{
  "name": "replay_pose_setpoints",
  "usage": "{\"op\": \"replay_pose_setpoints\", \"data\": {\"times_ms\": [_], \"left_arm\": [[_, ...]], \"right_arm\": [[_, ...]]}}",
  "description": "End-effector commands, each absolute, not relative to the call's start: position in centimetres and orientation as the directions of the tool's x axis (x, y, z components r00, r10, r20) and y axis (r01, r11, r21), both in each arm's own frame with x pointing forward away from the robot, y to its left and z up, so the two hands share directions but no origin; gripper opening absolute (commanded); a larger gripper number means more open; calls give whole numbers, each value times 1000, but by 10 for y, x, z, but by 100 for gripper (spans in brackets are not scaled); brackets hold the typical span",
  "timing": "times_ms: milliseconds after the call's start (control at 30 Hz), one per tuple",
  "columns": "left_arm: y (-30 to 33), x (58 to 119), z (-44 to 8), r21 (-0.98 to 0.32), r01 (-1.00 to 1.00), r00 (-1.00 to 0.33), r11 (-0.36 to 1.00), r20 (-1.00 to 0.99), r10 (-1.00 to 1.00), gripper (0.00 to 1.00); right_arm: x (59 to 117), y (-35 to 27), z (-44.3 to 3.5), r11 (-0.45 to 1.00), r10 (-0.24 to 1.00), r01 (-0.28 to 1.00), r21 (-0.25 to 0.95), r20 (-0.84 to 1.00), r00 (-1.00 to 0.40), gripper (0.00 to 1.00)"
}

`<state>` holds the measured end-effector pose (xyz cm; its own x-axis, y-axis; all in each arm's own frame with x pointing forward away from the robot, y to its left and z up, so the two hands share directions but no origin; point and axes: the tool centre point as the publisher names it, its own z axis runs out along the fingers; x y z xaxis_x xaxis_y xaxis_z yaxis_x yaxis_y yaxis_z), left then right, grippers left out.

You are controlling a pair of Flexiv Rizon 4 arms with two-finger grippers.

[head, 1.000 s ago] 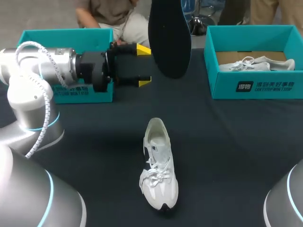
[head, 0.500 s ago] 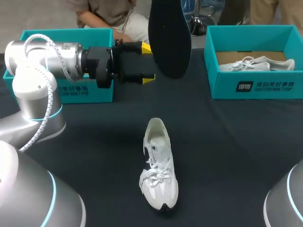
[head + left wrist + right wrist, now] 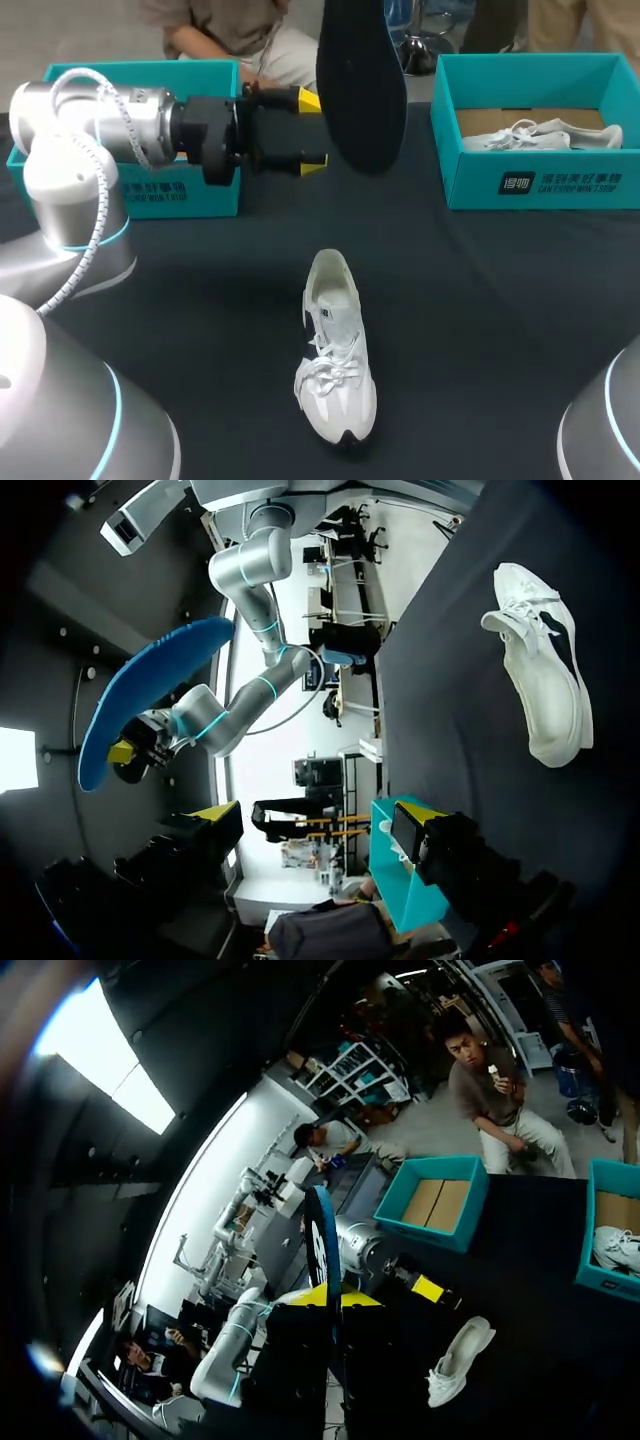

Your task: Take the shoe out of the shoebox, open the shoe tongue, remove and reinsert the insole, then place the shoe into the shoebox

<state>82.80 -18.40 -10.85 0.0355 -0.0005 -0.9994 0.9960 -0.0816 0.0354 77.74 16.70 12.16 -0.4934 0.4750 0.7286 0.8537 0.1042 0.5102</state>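
Now we are holding the insole [image 3: 360, 90] aloft, our right claw [image 3: 335, 1300] clamped on it. Our left claw [image 3: 308, 132], spread, is edging in from nine o'clock, likely for a handover. The shoe [image 3: 335, 350] is lying at six o'clock, awaiting reinsertion.

Your left arm [image 3: 110, 120] lies level, wrist straight, and its tool [image 3: 312, 132] points sideways with the two yellow fingers spread wide apart. Your right arm [image 3: 222, 720] bends at the elbow, and its tool [image 3: 335, 1300] pinches the insole [image 3: 322, 1235], which stands edge-on ahead of the fingers.
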Motion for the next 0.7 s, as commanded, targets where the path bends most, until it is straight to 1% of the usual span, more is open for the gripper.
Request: {"op": "replay_pose_setpoints", "data": {"times_ms": [33,100,267,333,700], "left_arm": [[-178,828,-107,47,995,47,-86,-999,-3,100],[-176,828,-107,60,995,60,-80,-998,3,100],[-173,827,-109,78,994,77,-79,-997,-8,100],[-172,827,-109,90,993,89,-78,-996,-14,100],[-155,825,-100,151,985,147,-82,-988,-45,100]], "right_arm": [[789,160,111,103,491,892,440,758,-430,0],[792,155,100,85,476,919,385,795,-376,0],[797,148,75,67,500,954,294,817,-287,0],[800,143,62,45,486,966,253,840,-243,0],[814,134,14,-14,462,993,115,881,-96,0]]}}
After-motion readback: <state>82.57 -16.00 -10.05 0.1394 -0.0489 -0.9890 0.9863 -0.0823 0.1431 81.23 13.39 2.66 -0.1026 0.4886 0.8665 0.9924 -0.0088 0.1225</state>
